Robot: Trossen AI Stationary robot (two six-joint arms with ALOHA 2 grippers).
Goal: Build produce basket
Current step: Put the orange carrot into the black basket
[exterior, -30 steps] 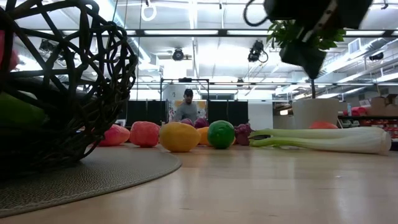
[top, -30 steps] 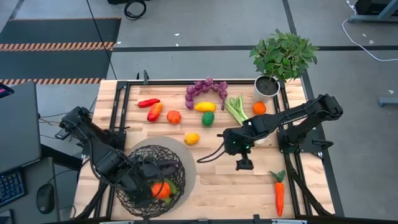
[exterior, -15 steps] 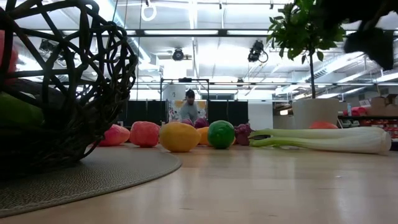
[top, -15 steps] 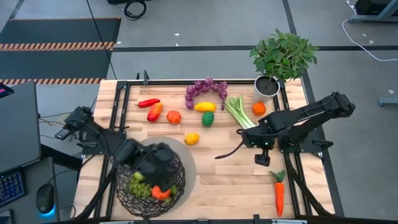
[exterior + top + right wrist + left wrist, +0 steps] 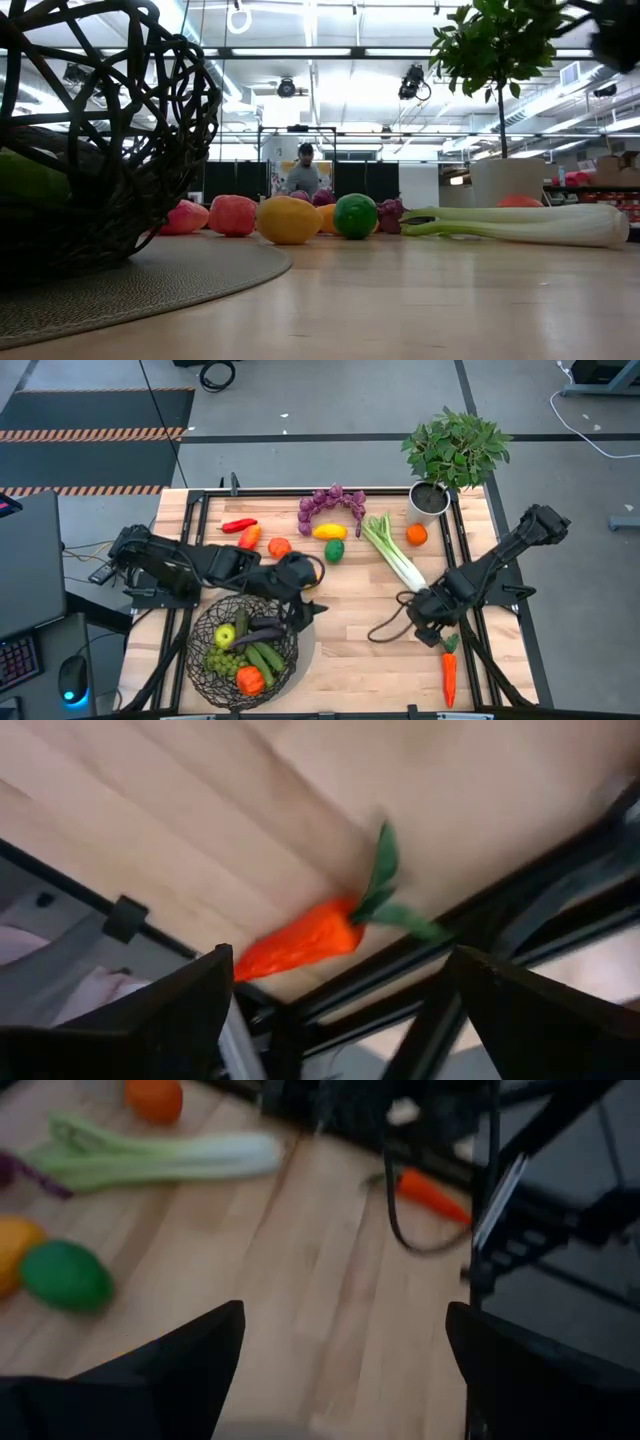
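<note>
Closing on the carrot (image 5: 448, 672) is the step in hand, judged from the right hand (image 5: 432, 630) hanging released just beside its green top, near the desk's (image 5: 350, 650) front right corner. To do it well, the hand should drop squarely over the orange body, not the leaves, and clear the frame rail close by. The basket (image 5: 243, 650), dark open wire mesh, sits on a round mat at the front left and holds an apple, grapes, cucumbers, an eggplant and a tomato. The left hand (image 5: 300, 582), also released and empty, hovers just beyond the basket's rim. Celery (image 5: 392, 553), lemon, lime, oranges, peppers and purple onions (image 5: 332, 501) lie toward the back edge.
</note>
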